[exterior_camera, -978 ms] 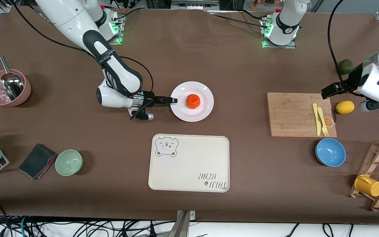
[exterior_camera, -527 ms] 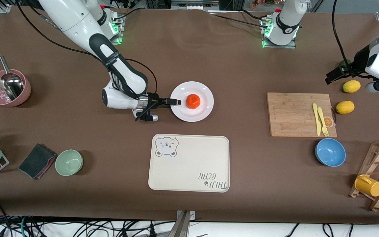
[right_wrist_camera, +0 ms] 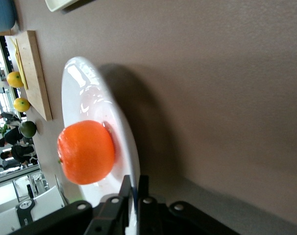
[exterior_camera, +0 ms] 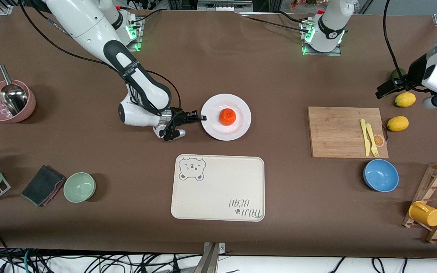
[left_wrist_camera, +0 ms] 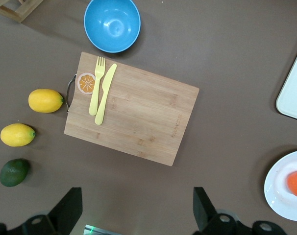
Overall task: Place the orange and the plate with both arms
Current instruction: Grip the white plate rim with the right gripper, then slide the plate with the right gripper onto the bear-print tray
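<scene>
- The right arm's black two-finger gripper (exterior_camera: 202, 117) lies low at the table's middle, its fingers pinched together on the rim of the round white shallow plate (exterior_camera: 242, 127).
- The small glossy red-orange orange (exterior_camera: 227, 116) sits on that plate, farther from the front camera than the cream rectangular bear tray (exterior_camera: 218, 187).
- The left arm's black gripper (exterior_camera: 381, 93) hangs over the table near two yellow lemons (exterior_camera: 405, 99), fingers spread apart, holding nothing.

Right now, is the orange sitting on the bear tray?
No, the orange sits on the plate, whose rim the right hand pinches, farther from the camera than the tray.
</scene>
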`<act>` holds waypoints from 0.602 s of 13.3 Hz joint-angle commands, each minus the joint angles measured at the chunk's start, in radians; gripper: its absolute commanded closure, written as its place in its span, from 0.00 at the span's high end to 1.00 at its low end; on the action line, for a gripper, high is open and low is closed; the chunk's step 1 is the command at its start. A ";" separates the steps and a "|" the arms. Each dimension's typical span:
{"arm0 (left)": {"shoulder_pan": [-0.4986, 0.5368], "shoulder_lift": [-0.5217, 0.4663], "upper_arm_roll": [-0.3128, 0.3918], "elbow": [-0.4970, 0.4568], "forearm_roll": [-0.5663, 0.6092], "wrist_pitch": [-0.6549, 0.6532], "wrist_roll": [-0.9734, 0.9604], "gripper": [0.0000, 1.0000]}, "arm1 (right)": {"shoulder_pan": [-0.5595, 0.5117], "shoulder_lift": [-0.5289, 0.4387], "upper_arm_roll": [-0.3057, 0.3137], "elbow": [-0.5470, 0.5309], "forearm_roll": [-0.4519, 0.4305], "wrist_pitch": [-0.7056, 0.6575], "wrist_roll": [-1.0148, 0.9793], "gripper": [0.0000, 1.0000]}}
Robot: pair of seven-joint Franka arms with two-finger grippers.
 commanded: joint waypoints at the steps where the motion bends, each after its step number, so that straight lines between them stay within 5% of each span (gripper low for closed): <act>1: 0.004 0.006 -0.003 -0.002 -0.028 0.012 0.025 0.99 | -0.004 0.022 0.003 0.025 0.010 0.010 -0.089 0.00; 8: 0.005 0.003 -0.004 -0.002 -0.031 0.006 0.025 0.99 | -0.084 0.013 0.003 0.164 0.026 -0.057 0.070 0.00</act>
